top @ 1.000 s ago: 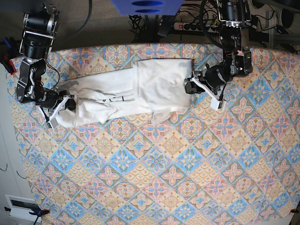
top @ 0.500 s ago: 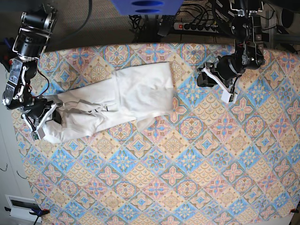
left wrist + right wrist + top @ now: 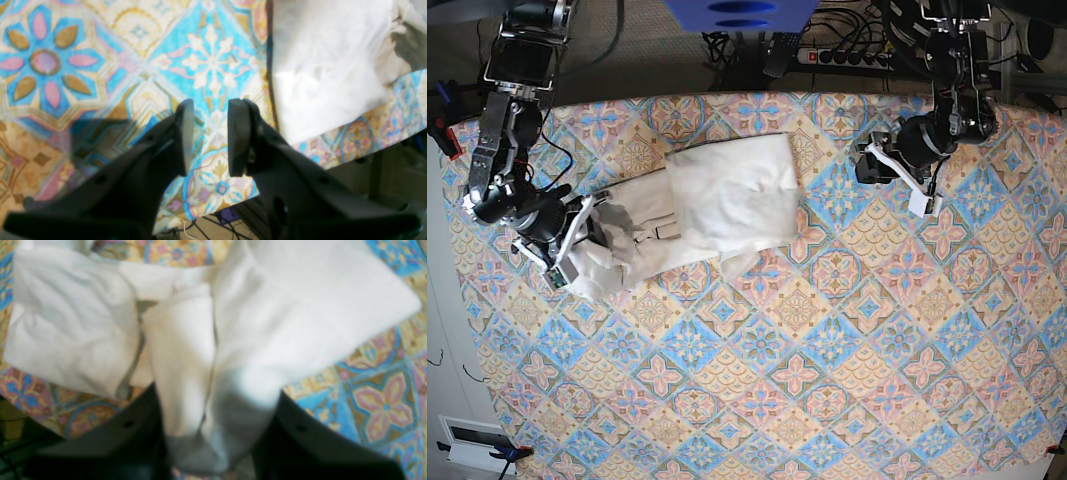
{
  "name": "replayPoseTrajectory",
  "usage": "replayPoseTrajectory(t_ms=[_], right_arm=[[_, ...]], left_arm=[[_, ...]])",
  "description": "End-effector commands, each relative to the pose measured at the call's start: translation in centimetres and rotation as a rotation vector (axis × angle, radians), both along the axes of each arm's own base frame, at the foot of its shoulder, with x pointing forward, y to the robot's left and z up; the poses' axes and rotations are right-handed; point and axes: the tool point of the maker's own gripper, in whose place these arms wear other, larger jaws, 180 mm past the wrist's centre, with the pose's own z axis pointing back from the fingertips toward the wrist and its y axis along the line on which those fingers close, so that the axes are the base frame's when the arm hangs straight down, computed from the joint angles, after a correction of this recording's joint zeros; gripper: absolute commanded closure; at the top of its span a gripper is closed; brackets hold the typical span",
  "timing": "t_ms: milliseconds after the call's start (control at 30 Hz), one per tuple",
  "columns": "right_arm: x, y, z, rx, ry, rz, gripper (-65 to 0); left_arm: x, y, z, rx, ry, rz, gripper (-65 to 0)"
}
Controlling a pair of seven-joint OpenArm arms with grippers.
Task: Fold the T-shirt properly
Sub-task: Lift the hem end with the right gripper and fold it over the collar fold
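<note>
White, one T-shirt (image 3: pixel 717 205) on the patterned table (image 3: pixel 827 350); right end effector (image 3: pixel 213 440) clamped on its bunched end, left end effector (image 3: pixel 206 136) narrowly parted, empty, just beside its edge.

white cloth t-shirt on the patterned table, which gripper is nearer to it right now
Right. The right gripper is shut on the white cloth T-shirt at its bunched end; the left gripper hangs open beyond the opposite edge, touching nothing.

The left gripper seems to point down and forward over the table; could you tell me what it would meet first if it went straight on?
Most likely the patterned tablecloth: the open left gripper has only that ahead. The T-shirt lies off to one side.
</note>
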Motion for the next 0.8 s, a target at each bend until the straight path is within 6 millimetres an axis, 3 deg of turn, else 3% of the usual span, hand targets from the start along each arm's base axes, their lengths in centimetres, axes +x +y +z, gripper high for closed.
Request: replayPoseTrajectory(t_ms=[0,267,500,767], right_arm=[[1.2,0.9,1.9,0.019,-0.071,0.024,0.0],[0.9,7.9,2.9,0.111,-0.108,0.137,-0.1],[0.4,12.8,3.0,0.180,-0.103,0.220,-0.2],[-2.3,17.8,-0.9,0.239,0.045,0.330,-0.2]], left_arm=[[0.8,0.0,1.0,-0.006,-0.042,-0.005,-16.4],[0.7,0.0,0.9,-0.007,-0.039,-0.004,-16.4],[0.7,0.0,0.9,-0.007,-0.038,-0.004,-16.4],[0.8,0.0,0.9,-0.007,-0.042,-0.003,-16.4]])
